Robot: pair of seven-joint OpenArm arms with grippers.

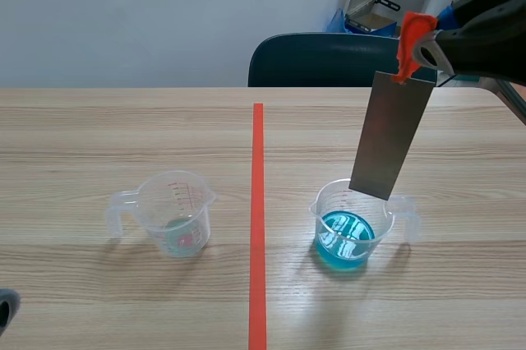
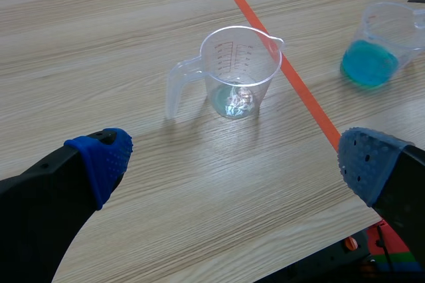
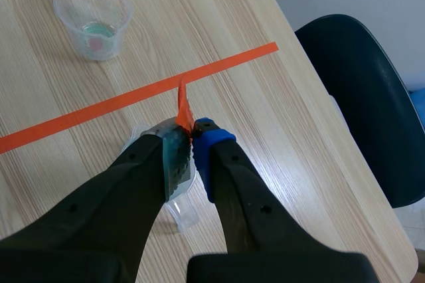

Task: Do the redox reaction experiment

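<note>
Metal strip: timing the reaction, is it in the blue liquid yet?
Out. The metal strip in the right gripper ends above the blue liquid.

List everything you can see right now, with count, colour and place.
table: 1, light wood, under everything
tape line: 1, orange-red, down the table's middle
blue-liquid cup: 1, clear plastic measuring cup, right of the tape line
left cup: 1, clear plastic measuring cup, left of the tape line, holding a little pale greenish liquid
metal plate: 1, grey with an orange-red tab on top, hanging tilted above the blue-liquid cup
chair: 1, dark, behind the table's far edge
left claw: 1, black with blue pads, open, low, short of the left cup
right claw: 1, black, shut on the metal plate's tab end, raised
</note>
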